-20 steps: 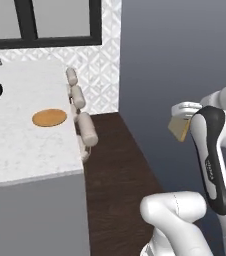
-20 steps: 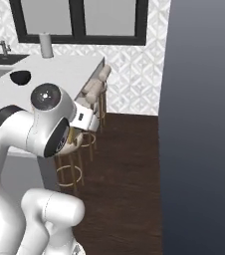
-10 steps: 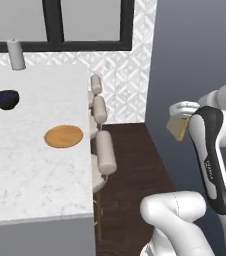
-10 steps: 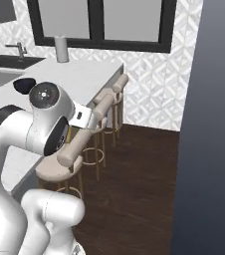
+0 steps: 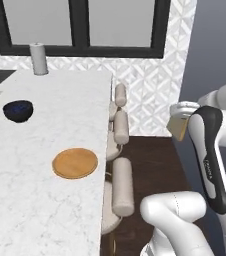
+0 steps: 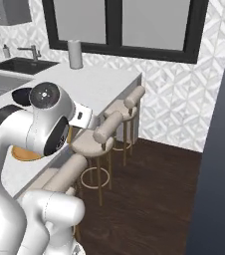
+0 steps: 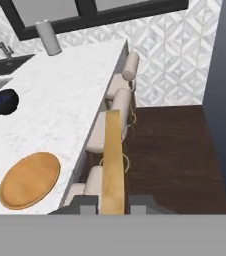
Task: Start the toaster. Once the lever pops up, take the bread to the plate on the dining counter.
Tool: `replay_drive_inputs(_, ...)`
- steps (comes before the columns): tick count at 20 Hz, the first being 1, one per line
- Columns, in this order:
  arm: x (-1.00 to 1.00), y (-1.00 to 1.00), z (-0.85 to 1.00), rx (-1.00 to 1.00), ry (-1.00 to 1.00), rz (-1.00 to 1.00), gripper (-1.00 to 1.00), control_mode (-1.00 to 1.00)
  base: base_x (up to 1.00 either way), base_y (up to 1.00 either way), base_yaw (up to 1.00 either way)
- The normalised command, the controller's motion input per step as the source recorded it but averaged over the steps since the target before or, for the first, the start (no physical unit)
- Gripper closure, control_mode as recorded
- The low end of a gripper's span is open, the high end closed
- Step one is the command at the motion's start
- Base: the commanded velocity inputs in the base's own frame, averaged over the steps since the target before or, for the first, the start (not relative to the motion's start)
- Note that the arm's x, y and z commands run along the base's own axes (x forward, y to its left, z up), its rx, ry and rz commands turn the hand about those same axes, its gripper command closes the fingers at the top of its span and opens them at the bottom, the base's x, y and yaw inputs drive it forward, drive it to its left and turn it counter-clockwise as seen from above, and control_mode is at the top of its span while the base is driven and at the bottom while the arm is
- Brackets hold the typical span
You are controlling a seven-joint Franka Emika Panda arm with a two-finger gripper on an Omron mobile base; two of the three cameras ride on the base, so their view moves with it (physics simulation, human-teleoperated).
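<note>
Base rolled closer: plate [image 5: 75, 163] now lower left of frame on surface [image 5: 45, 125]. Your pincer [image 7: 113, 204] pinching bread [image 7: 113, 160]; reach nxt.

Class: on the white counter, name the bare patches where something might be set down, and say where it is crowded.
Bare marble lies between the bowl and plate, between the roll and plate, and nearer than the plate. Stools crowd the counter edge.

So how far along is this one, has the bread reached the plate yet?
Not yet. Toasting and pickup look done: the gripper is shut on the bread, seen edge-on in the hand view. In hand is the carry: the slice hangs beside the dining counter, over the stools. Left: move over the plate, which sits bare on the marble, and set the bread down.
</note>
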Motion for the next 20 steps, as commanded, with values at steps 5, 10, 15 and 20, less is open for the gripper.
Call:
replay_drive_inputs(5, 0.00, 0.00, 0.00, 0.00, 0.00, 0.00, 1.00, 1.00, 0.64, 0.00, 0.49)
replay_drive_inputs(10, 0.00, 0.00, 0.00, 0.00, 0.00, 0.00, 1.00, 1.00, 0.69, -0.04, 0.65)
replay_drive_inputs(15, 0.00, 0.00, 0.00, 0.00, 0.00, 0.00, 1.00, 1.00, 0.75, -0.11, 0.73)
replay_drive_inputs(20, 0.00, 0.00, 0.00, 0.00, 0.00, 0.00, 1.00, 1.00, 0.81, -0.21, 0.78)
